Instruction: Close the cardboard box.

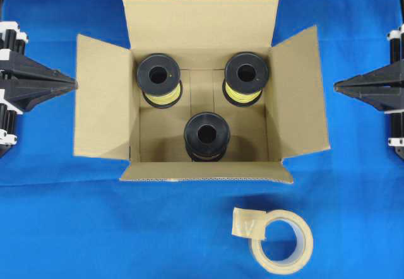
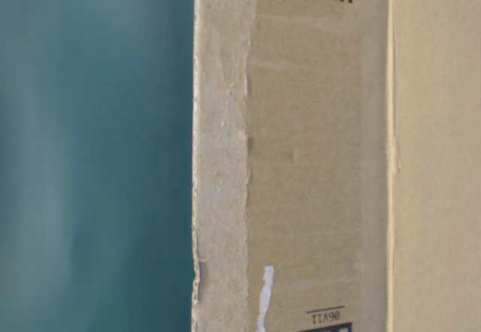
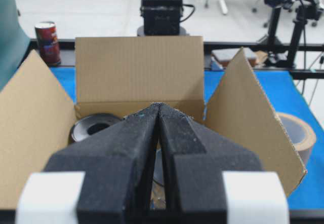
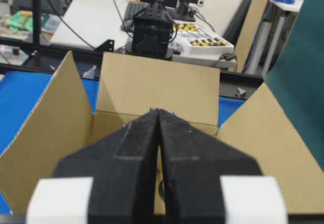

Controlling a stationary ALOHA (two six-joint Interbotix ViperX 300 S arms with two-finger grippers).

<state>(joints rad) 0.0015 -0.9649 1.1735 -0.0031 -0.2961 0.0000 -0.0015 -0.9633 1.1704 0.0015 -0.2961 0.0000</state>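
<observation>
The cardboard box (image 1: 101, 96) stands in the middle of the blue table with all four flaps spread open. Inside it sit three black spools (image 1: 160, 74), two wound with yellow wire. The table-level view is filled by the box's brown side (image 2: 316, 159) with torn tape and black printed codes. My left gripper (image 1: 74, 84) is shut with nothing in it, its tip just at the outer edge of the left flap (image 3: 30, 133). My right gripper (image 1: 336, 88) is slightly open and empty, a little beyond the right flap (image 1: 297, 96). Each wrist view looks across the open box (image 4: 157, 87).
A beige tape roll (image 1: 282, 241) with a loose end lies on the blue cloth in front of the box, right of centre. A red can (image 3: 47, 42) stands beyond the table's far edge in the left wrist view.
</observation>
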